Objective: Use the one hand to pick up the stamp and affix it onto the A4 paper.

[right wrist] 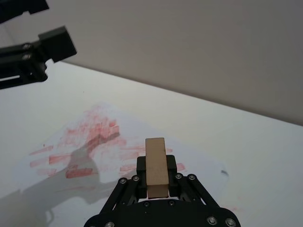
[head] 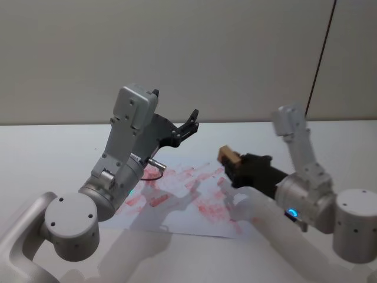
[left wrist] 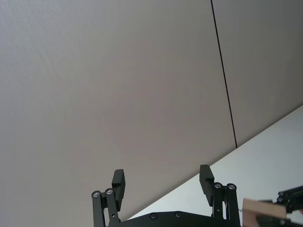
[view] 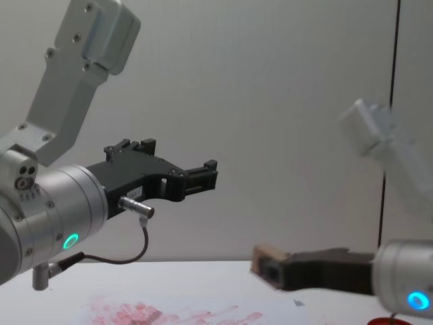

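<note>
Clamping the wooden stamp in the right gripper, raised above the A4 paper's right side. Hanging wide open and empty above its left side, the left gripper.

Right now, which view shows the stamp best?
Right wrist view: the stamp sits centred in the right gripper, clear of the paper. Head shows it small, chest side-on, left wrist just a corner. Left gripper hangs open, raised.
</note>
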Motion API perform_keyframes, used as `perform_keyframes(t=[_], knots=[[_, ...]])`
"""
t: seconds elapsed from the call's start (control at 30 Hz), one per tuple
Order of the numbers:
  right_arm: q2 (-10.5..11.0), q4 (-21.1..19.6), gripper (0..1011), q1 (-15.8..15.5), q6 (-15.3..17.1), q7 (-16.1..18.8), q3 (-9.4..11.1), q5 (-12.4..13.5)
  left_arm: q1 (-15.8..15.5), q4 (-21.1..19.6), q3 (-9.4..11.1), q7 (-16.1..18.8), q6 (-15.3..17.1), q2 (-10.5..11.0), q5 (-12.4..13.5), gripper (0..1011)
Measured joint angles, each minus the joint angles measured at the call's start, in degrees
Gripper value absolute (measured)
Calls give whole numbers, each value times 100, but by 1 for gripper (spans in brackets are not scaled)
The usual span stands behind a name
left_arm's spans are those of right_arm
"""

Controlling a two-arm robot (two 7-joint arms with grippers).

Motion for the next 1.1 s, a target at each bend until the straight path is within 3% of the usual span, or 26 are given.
perform_keyframes(t=[0.53,1.1], knots=[[-356,813,221,364,487,268,-321,-558,0,0,0,0,0,0,0,1002],[-451,1180,220,491,618,309,-395,-751,0,0,0,0,0,0,0,1001]])
